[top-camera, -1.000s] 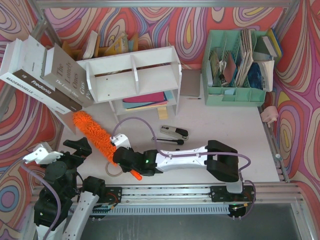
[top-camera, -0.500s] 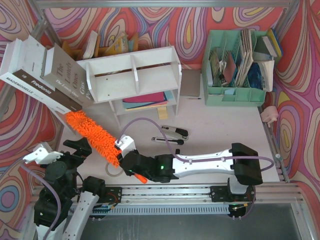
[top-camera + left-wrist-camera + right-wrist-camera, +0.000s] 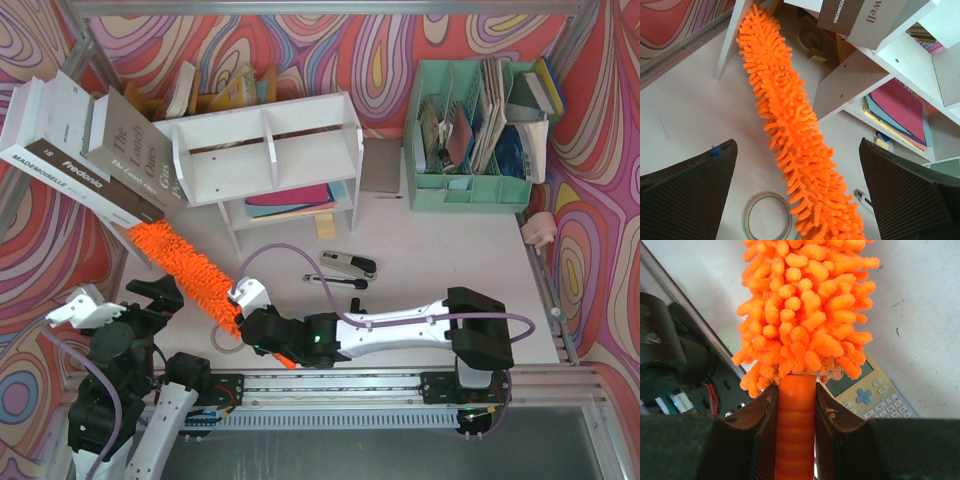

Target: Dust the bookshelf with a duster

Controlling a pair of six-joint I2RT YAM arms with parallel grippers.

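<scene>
The white bookshelf (image 3: 265, 145) stands at the back of the table, with coloured folders in its lower tier. The orange duster (image 3: 185, 270) lies slanted from the shelf's left foot down towards the near edge. My right gripper (image 3: 258, 328) is shut on its orange handle (image 3: 795, 405), with the fluffy head (image 3: 805, 315) stretching away from the fingers. My left gripper (image 3: 155, 293) is open and empty at the near left. In the left wrist view the duster (image 3: 790, 125) runs between its spread fingers (image 3: 695, 185), farther off, its tip under the shelf's left end (image 3: 850, 85).
Large books (image 3: 80, 150) lean against the shelf's left side. A tape ring (image 3: 222, 340) lies beside the duster, a calculator (image 3: 865, 390) under it. A stapler (image 3: 348, 264) and a pen (image 3: 335, 282) lie mid-table. A mint-green file organizer (image 3: 470, 130) stands back right.
My right gripper has risen a little with the duster in it, and the duster's tip has slid left towards the leaning books. The left arm has not moved.
</scene>
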